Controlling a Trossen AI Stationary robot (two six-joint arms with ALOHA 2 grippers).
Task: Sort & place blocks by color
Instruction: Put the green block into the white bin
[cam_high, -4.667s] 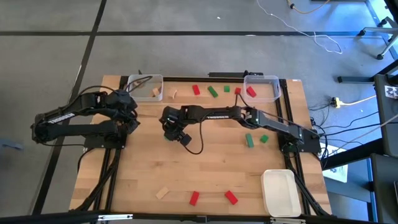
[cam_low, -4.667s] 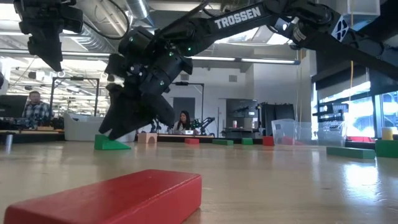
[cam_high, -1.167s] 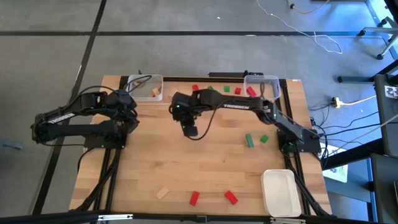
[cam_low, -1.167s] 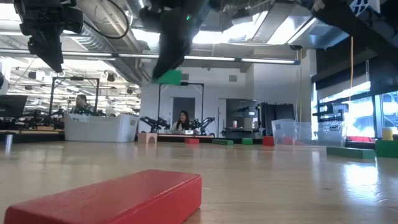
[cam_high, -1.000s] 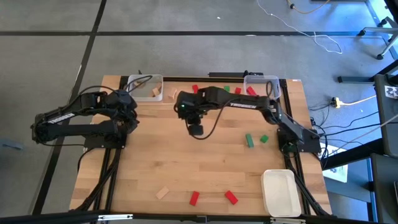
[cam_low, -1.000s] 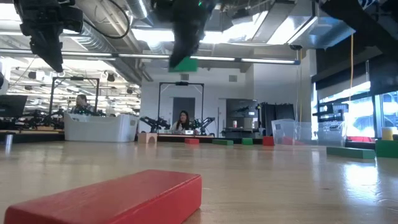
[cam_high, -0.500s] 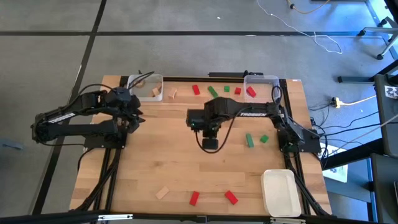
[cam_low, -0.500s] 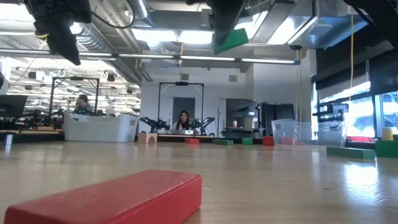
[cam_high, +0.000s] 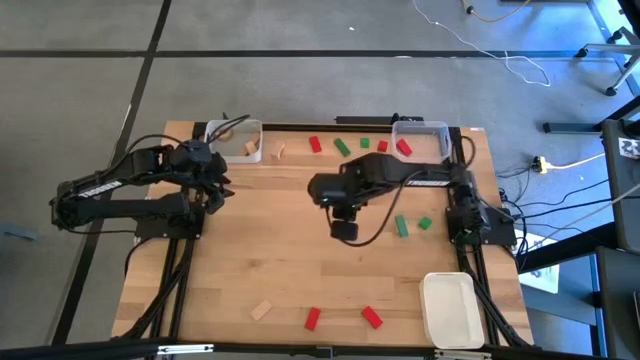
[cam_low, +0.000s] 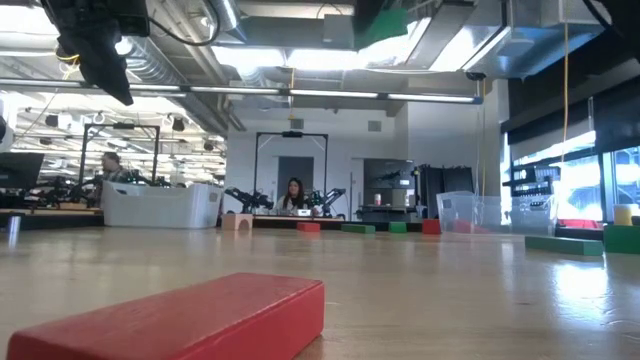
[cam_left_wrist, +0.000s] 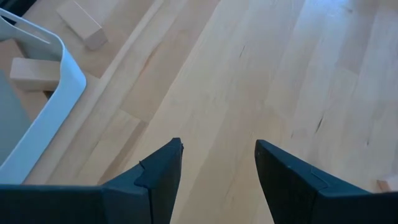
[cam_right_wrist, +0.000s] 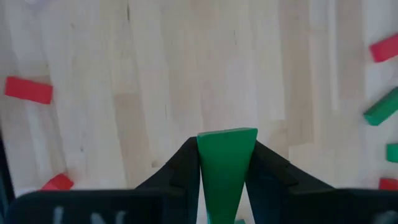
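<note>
Right gripper (cam_right_wrist: 225, 163) clamped on a green block (cam_right_wrist: 226, 155), carried high above mid-table, likely for moving toward the other green blocks (cam_high: 401, 226). Left gripper (cam_left_wrist: 217, 163) spread apart, empty, waiting beside the clear bin (cam_high: 236, 130).

- From above, the right gripper (cam_high: 343, 229) covered the green block (cam_right_wrist: 225, 163) it carried; only its wrist camera showed the block clamped between the fingers.
- In the low view that green block (cam_low: 382, 24) was cut off by the picture's top edge.
- The red block (cam_low: 190, 318) nearest the low camera ran off the bottom edge.
- The clear bin (cam_left_wrist: 38, 112) at the tabletop's far left corner was cut by the left wrist picture's edge.
</note>
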